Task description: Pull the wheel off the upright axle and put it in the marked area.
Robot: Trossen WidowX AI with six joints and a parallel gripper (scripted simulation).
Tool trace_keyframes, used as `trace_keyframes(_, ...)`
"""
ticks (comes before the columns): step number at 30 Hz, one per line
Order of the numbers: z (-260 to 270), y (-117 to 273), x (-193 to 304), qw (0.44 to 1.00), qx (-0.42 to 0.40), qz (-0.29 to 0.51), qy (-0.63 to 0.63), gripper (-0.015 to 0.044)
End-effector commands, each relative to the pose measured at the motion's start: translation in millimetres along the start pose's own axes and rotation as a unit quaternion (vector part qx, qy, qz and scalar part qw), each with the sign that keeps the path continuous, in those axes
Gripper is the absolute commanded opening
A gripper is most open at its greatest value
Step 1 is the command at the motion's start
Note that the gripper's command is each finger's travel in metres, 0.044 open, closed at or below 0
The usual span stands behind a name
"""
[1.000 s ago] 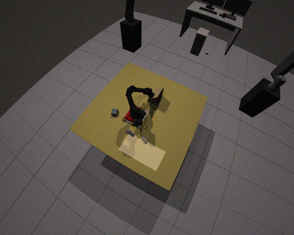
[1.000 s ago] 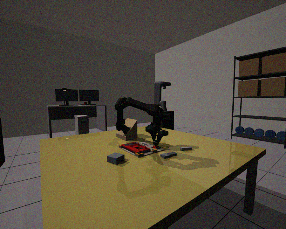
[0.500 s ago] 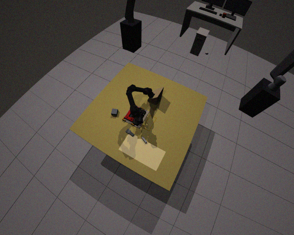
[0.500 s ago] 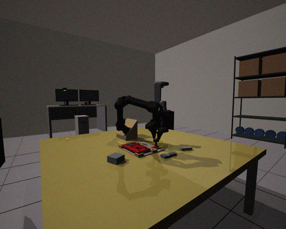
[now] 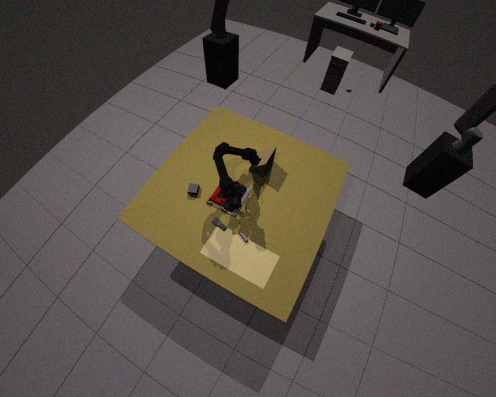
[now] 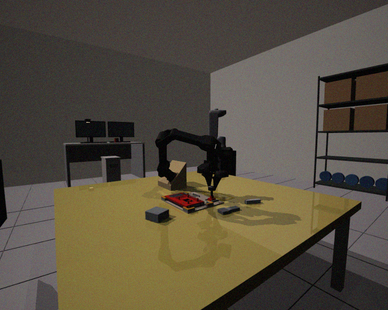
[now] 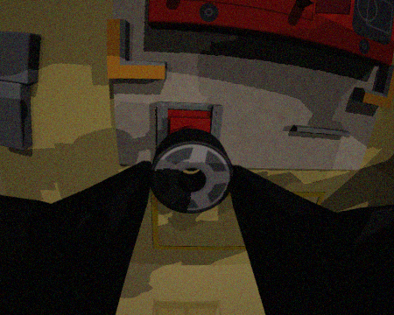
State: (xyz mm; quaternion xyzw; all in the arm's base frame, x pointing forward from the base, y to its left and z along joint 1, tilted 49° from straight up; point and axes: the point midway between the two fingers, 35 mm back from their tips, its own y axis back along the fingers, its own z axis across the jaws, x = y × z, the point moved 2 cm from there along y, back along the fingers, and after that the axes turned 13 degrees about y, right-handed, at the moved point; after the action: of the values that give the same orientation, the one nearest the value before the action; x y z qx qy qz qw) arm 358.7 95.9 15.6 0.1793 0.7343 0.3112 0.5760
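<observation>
Left to right in the exterior view, a squarish grey block (image 5: 192, 188) (image 6: 157, 213) is lying in front of the pale board (image 5: 248, 193) (image 6: 216, 202) (image 7: 258, 140), well apart from the work. A wooden wedge (image 5: 265, 159) (image 6: 178, 176) is standing behind the board, its sloping face looking smooth and matt. On the board a flat red plate (image 5: 217, 196) (image 6: 186, 200) (image 7: 232, 17) is resting between orange-faced corner brackets (image 6: 189, 210) (image 7: 137, 72), probably there to keep it from sliding. Beside it, at the board's edge, a small red block (image 6: 211, 199) (image 7: 189, 122) is seating the thin dark axle (image 6: 211, 193) upright, presumably so that the wheel can slide straight up. The gripper (image 5: 232, 205) (image 6: 211, 187) (image 7: 192, 171) is pointing down over that edge, its black fingers pinching the wheel (image 6: 211, 188) (image 7: 219, 175) from opposite sides, a grip that is leaving the bore free for the axle. The wheel is hanging above the board, round and dark-rimmed with a pale spoked face; yellow is showing through its hole, so it is probably clearing the axle. Just beyond the same edge, the marked area (image 5: 262, 199) (image 6: 233, 196) (image 7: 197, 248) is waiting within its thin yellow outline. Farther right, a stepped grey block (image 5: 219, 224) (image 6: 228, 210) (image 7: 13, 87) and a slim grey bar (image 5: 243, 236) (image 6: 252, 201) are lying off the board.
</observation>
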Motion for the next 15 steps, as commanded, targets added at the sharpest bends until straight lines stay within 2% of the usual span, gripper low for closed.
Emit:
trace_keyframes(1,0,2,0,1.0,0.0,0.003,-0.002,0.0)
trace_keyframes(8,0,6,0,1.0,0.0,0.003,-0.002,0.0)
trace_keyframes(15,0,29,-1,1.0,-0.001,0.003,-0.002,0.0)
